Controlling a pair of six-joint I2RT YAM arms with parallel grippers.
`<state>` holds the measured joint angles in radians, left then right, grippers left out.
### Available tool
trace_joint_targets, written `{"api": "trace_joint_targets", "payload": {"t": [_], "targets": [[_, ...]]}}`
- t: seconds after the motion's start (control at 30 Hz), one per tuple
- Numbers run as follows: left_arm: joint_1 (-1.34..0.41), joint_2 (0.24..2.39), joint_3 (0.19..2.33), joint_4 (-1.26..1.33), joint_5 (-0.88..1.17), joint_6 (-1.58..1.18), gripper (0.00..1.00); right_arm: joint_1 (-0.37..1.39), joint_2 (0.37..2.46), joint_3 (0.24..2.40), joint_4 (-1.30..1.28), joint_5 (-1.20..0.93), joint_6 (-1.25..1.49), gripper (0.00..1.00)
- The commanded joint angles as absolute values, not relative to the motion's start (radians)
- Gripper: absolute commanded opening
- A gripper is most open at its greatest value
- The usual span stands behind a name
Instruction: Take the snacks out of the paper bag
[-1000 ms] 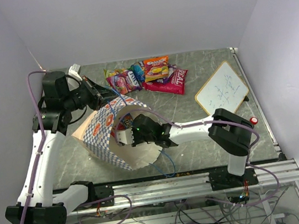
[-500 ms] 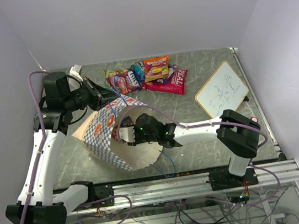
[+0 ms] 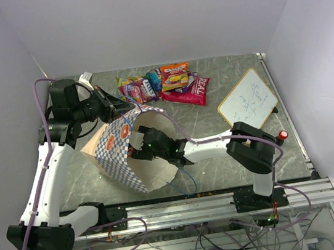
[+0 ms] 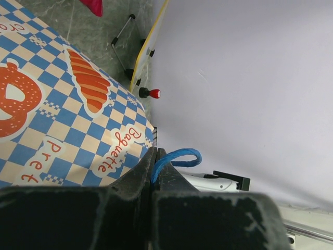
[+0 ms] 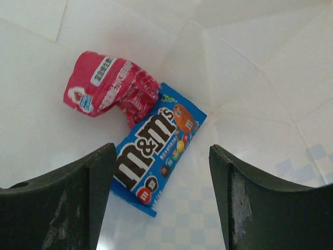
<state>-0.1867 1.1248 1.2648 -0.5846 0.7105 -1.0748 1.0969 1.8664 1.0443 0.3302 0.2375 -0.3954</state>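
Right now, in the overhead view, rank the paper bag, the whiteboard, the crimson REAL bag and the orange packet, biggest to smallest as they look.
1. paper bag, clearly the largest.
2. whiteboard.
3. crimson REAL bag, though other packets cover part of it.
4. orange packet, the smallest.

A grey marbled table top (image 3: 210, 122) lies between pale lilac walls (image 3: 151, 15). On its right part rests a small rectangular whiteboard with a light wooden frame (image 3: 247, 98), set at a slant and bearing faint blue handwriting. Near the board's near corner, by the table's right edge, stands a small red-capped object (image 3: 283, 135). A small white block (image 3: 84, 79) sits on the left arm's wrist. A silver aluminium rail (image 3: 191, 207) borders the near edge, with loose wires below it.
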Motion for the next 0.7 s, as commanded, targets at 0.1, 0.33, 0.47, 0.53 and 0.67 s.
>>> {"api": "trace_joint_targets", "payload": {"t": [0.1, 0.33, 0.47, 0.53, 0.67], "targets": [[-0.193, 1.140, 1.299, -0.597, 0.729, -1.058, 0.07, 1.105, 1.979, 1.109, 0.382, 0.292, -0.267, 0.73], [-0.193, 1.153, 1.318, -0.626, 0.727, -1.034, 0.07, 1.097, 2.042, 1.120, 0.325, 0.310, -0.273, 0.63], [-0.193, 1.150, 1.304, -0.612, 0.729, -1.038, 0.07, 1.097, 2.027, 1.115, 0.289, 0.284, -0.296, 0.38], [-0.192, 1.153, 1.303, -0.615, 0.727, -1.032, 0.07, 1.102, 1.991, 1.107, 0.276, 0.276, -0.304, 0.30], [-0.191, 1.164, 1.302, -0.619, 0.726, -1.021, 0.07, 1.108, 1.951, 1.097, 0.238, 0.260, -0.321, 0.16]]}}
